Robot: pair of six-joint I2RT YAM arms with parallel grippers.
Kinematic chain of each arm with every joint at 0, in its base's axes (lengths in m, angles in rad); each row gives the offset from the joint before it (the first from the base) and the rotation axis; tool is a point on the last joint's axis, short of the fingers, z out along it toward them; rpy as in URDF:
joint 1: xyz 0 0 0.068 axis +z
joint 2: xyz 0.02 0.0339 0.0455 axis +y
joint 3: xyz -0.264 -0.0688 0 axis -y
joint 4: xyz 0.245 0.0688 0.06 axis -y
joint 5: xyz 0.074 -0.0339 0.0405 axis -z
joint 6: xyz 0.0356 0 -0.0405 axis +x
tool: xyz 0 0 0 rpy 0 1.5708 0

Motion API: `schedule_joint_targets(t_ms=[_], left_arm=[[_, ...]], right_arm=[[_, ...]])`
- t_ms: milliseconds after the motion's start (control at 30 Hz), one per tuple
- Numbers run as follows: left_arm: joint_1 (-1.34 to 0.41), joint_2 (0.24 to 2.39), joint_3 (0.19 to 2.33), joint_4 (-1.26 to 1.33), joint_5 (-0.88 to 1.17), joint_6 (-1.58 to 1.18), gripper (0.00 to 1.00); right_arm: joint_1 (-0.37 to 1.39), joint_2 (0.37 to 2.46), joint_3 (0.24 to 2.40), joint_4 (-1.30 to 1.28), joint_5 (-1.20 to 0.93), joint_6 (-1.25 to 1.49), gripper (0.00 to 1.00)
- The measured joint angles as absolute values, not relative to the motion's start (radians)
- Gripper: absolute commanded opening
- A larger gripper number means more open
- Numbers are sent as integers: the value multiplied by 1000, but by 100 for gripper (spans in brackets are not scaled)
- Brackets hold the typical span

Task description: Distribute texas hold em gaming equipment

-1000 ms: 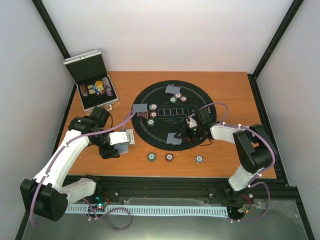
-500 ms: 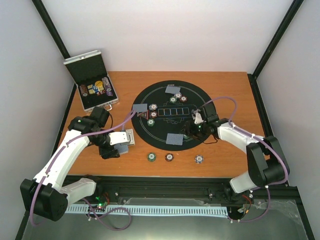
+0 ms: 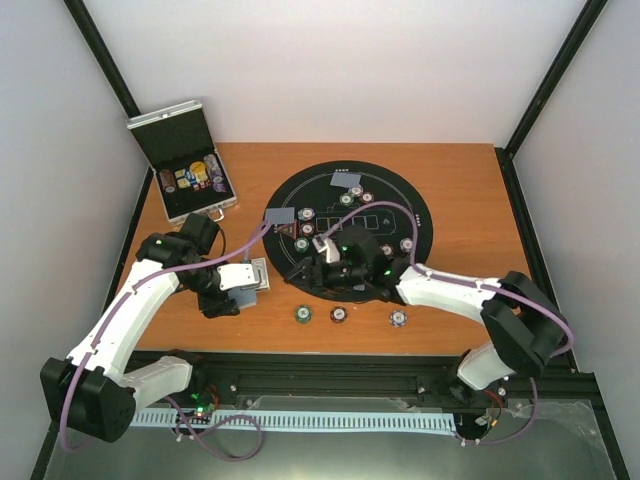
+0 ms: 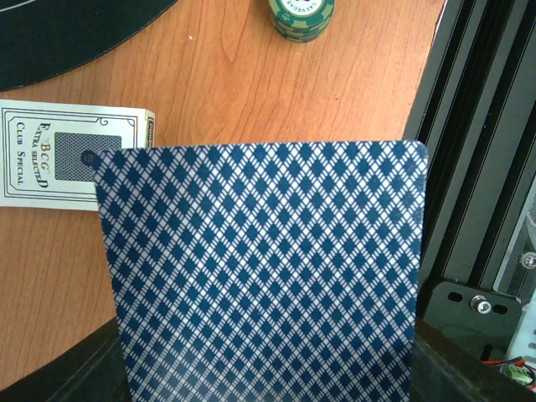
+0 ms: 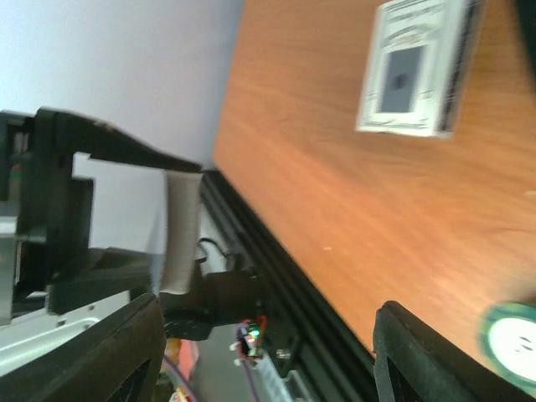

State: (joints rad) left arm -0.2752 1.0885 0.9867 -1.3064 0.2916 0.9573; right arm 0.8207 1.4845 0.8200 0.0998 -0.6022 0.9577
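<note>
My left gripper (image 3: 240,281) is shut on the small deck of cards (image 4: 260,268), whose blue-diamond back fills the left wrist view and hides the fingers. My right gripper (image 3: 315,258) hangs over the near left part of the round black mat (image 3: 400,190). It points at the left arm, open, with nothing between its fingers (image 5: 419,343). On the mat lie several chips (image 3: 301,228) and face-down cards (image 3: 280,216) (image 3: 347,180) at three spots. Off the mat, near the front edge, sit a green chip (image 3: 303,314), a maroon chip (image 3: 339,314) and a purple-white chip (image 3: 398,319).
The white card box (image 3: 262,275) lies on the wood beside the left gripper, also visible as the card box (image 4: 59,163) and the card box (image 5: 414,67). An open metal case (image 3: 182,165) with more chips stands at the back left. A black rail (image 4: 469,167) borders the table's near edge.
My right gripper has swung left across the mat from its right side toward the left arm, and its jaws have opened. The left arm and its deck have not moved.
</note>
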Motion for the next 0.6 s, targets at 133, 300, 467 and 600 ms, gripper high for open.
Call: schedule_joint_targets(t_ms=[133, 300, 467, 600], left_arm=[[-275, 1089, 987, -1306, 292, 957, 1], [-275, 1089, 987, -1306, 292, 957, 1], [-275, 1089, 987, -1306, 292, 957, 1], [-275, 1088, 987, -1306, 292, 958, 1]], right_arm=[[915, 1556, 850, 226, -604, 1034, 68], [988, 1657, 907, 342, -611, 1103, 68], [1019, 1745, 949, 437, -620, 1163, 68], [1032, 1799, 975, 490, -628, 1197, 67]])
